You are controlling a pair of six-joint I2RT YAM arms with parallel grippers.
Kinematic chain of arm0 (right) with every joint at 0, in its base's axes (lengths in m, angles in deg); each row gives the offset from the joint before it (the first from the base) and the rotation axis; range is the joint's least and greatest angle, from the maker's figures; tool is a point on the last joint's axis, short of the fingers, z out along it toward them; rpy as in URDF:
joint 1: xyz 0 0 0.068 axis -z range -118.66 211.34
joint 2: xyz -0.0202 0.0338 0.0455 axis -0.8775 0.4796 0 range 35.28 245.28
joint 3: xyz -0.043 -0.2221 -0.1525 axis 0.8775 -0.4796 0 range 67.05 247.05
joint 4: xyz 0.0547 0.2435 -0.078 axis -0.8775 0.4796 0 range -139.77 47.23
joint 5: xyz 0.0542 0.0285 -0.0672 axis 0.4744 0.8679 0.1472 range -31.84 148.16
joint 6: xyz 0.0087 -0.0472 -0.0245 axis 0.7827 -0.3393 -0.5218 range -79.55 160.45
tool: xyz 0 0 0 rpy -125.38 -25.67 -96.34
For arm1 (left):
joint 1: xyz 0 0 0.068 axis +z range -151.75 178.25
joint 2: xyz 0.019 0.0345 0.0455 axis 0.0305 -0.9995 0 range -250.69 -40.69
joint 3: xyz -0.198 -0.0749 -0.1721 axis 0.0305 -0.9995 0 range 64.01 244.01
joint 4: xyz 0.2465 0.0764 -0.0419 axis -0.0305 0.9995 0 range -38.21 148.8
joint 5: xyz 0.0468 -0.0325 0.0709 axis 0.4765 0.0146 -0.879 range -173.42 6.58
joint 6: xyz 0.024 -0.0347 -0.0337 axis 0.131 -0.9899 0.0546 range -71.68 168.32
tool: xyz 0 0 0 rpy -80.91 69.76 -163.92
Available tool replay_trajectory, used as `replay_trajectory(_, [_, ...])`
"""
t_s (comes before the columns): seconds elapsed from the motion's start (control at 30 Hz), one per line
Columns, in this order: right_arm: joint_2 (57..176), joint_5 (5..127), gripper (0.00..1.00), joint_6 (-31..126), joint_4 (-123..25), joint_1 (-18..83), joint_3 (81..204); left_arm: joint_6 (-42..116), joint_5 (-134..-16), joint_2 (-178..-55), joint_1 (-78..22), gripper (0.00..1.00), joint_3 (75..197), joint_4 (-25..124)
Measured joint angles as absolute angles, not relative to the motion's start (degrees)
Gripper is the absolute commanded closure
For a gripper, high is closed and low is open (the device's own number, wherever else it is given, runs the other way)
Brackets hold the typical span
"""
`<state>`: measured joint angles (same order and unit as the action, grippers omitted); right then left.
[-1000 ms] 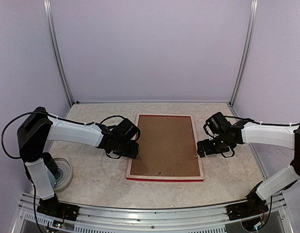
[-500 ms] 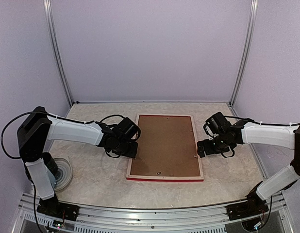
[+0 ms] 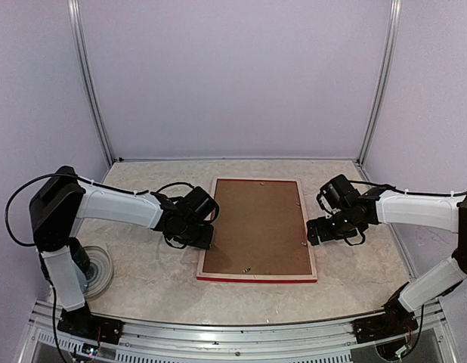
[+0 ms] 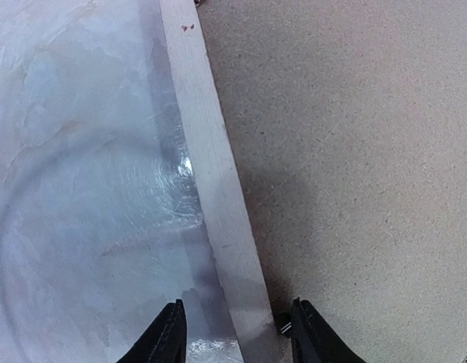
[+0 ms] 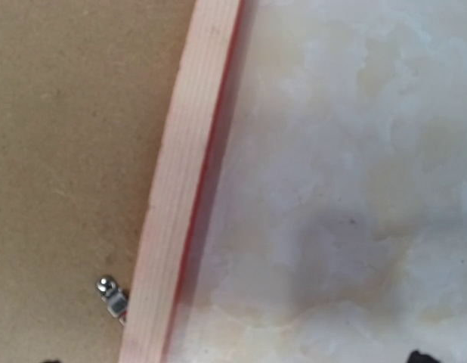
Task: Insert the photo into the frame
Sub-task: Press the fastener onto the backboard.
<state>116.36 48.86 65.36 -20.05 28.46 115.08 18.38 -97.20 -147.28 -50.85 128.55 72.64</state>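
Hardly any change over the last second: just a small creep of the left gripper (image 3: 205, 240) down and to the left in the top view, along the left rail of the frame (image 3: 256, 279). No movement at all from the right gripper (image 3: 312, 231), parked at the right rail, middle right of that view.

From the left wrist: fingers (image 4: 170, 336) parted and straddling the pale wood rail at bottom centre, one tip over the table (image 4: 75, 151), the other over the brown backing board (image 4: 354, 151). Spread, then, and gripping nothing. From the right wrist: only two dark tips at the bottom corners, far apart, so apparently spread as well, with nothing between them but rail and table. Also a small metal tab (image 5: 109, 291) at lower left, on the rail's inner edge.

As for the frame: flat and back-up in the centre of the top view, red face just showing along its lower edge, board filling the opening. No sign of the photo in any view; presumably under the board, though impossible to confirm.

Reads as the closing stage: probably a hunt along the rail for a tab to press, or a last squaring-up. Some risk of nudging the frame askew with so close a straddle.
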Motion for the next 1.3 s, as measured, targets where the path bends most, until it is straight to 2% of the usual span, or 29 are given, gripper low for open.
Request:
replay_trajectory(0.13, [116.4,48.9,0.01,65.4,-20.1,28.5,115.1,18.4,-97.0,-147.8,-50.9,0.54,128.5,72.0])
replay_trajectory(0.37, [116.4,48.8,0.01,65.4,-20.1,28.5,115.1,18.4,-96.3,-148.2,-50.9,0.63,128.3,70.6])
replay_trajectory(0.6, [116.4,48.8,0.01,65.4,-20.1,28.5,115.1,18.3,-95.9,-148.2,-51.0,0.75,127.9,69.5])
replay_trajectory(0.67, [116.4,48.8,0.01,65.4,-20.1,28.5,115.1,18.3,-96.0,-148.2,-51.0,0.85,127.9,69.6])
replay_trajectory(0.77, [116.4,48.8,0.01,65.4,-20.1,28.5,115.1,17.6,-96.6,-148.2,-50.9,0.87,127.9,69.4])
replay_trajectory(0.83, [116.4,48.7,0.01,65.4,-20.1,28.5,115.1,17.3,-97.0,-148.2,-50.8,0.85,127.9,69.4])
replay_trajectory(0.93, [116.4,48.7,0.01,65.4,-20.1,28.5,115.1,17.9,-96.9,-148.2,-50.8,0.68,127.9,69.4])
replay_trajectory(1.07, [116.4,48.7,0.01,65.4,-20.1,28.5,115.1,18.3,-97.0,-148.2,-50.8,0.53,127.9,69.6])
replay_trajectory(1.13, [116.6,48.8,0.01,65.4,-20.1,28.5,115.1,18.1,-97.1,-148.2,-50.8,0.49,127.9,69.8])
replay_trajectory(1.3, [117.9,49.0,0.01,65.6,-20.1,28.5,115.1,18.2,-97.4,-148.1,-50.7,0.49,129.4,72.9])
